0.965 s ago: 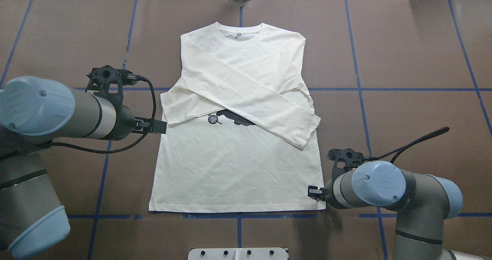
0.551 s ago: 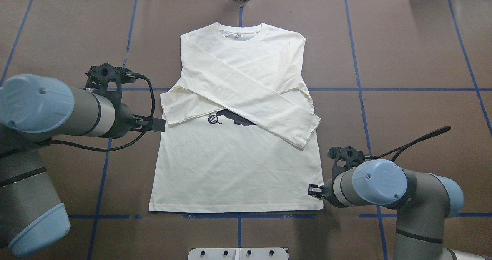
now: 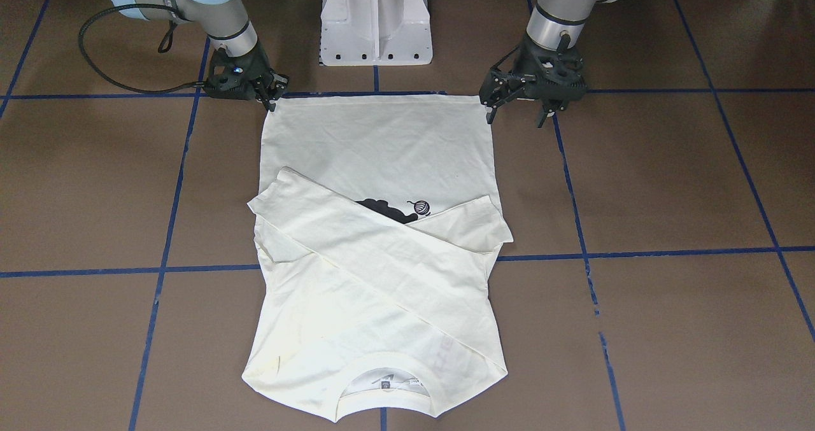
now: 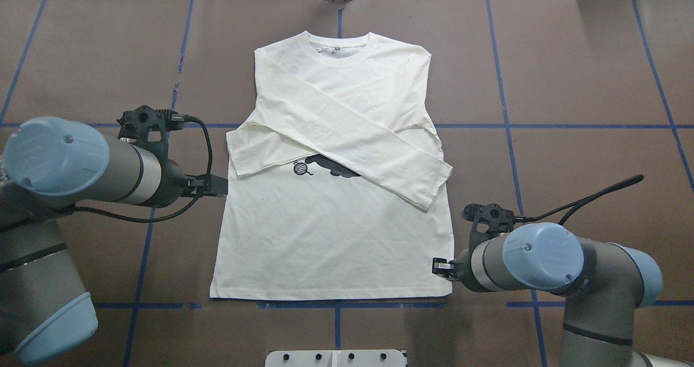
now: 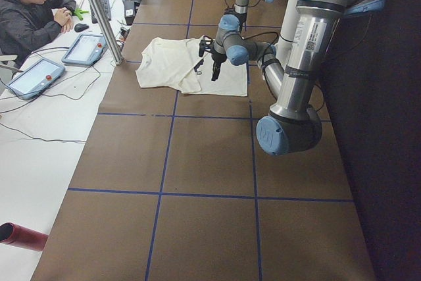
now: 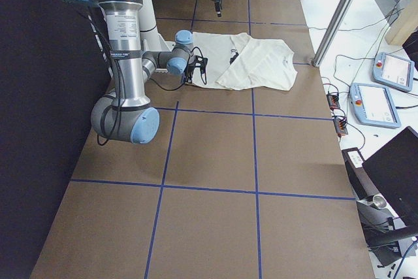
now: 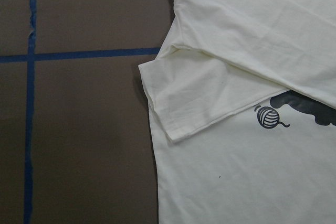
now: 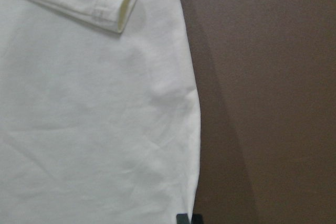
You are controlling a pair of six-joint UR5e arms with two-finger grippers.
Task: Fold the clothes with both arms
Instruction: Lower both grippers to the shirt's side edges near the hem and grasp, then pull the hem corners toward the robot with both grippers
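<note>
I am finding the cream-white long-sleeved fabric T-shirt (image 4: 336, 242) lying flat, print side up, in the middle of the brown table (image 4: 569, 85) marked with blue tape lines. Its round collar (image 4: 340, 52) is at the far end and its straight hem (image 4: 325, 294) at the near end, by the robot. Both long sleeves (image 4: 352, 120) are lying crossed over the chest, covering most of the black cat print (image 4: 331, 169). I am judging the sleeve stage done and the lengthwise fold pending.

The black two-finger right gripper (image 3: 272, 102) is sitting low at the near right corner of the hem, its tips at the cloth's edge. In my judgement it is placed there to pinch that corner and carry it toward the collar. I cannot tell whether it is closed on fabric: its wrist view is showing only a sliver of finger at the edge.

The black two-finger left gripper (image 3: 516, 122) is hanging raised above the table with fingers spread wide, holding nothing. It is just left of the T-shirt's left edge and well short of the near left corner — the matching grasp is not yet set up.

Against the overhead picture one second back, the left gripper is drifting nearward and slightly left along the side edge, toward the hem. The right gripper is creeping a little farther in at its corner. The sleeves are showing no shift, but the body's near right corner has been drawn slightly inward.
</note>
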